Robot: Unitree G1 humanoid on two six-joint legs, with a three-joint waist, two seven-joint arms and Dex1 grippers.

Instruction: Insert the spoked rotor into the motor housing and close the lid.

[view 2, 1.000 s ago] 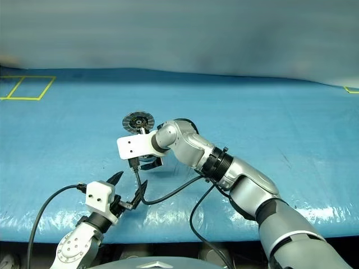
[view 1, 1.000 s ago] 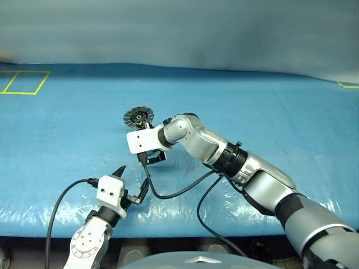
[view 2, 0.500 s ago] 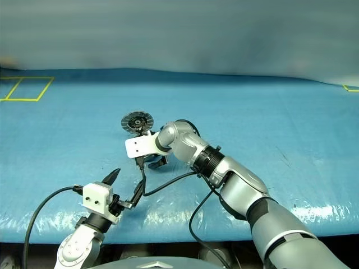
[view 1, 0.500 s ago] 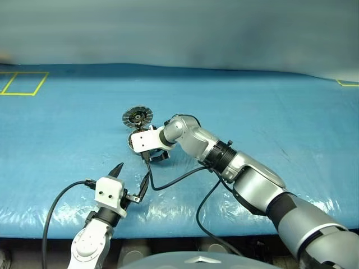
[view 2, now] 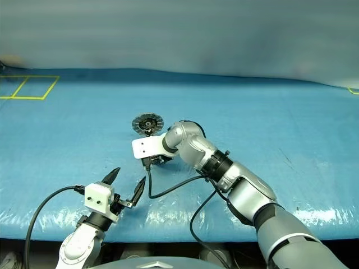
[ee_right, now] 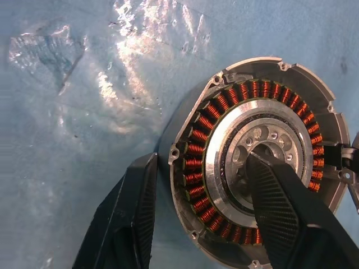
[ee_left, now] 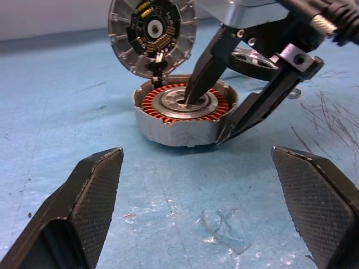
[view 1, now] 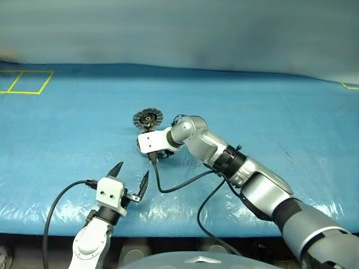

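Wrinkled blue sheet [view 1: 269, 106] covers table, yellow tape outline [view 1: 25, 82] far left. Left claw [view 1: 130, 178] spread, empty; right claw [ee_left: 224, 120] straddling motor housing [ee_left: 182, 112] wall.

The table [view 1: 67, 129] is covered with a blue, wrinkled plastic sheet [view 1: 291, 112] that shows glossy creases along its near edge. Yellow tape [view 1: 25, 82] outlines a rectangle at the far left corner; another yellow mark [view 1: 349, 86] sits at the far right edge.

Robot lab: blue-sheeted table [view 1: 269, 101], yellow tape markings [view 1: 25, 82]
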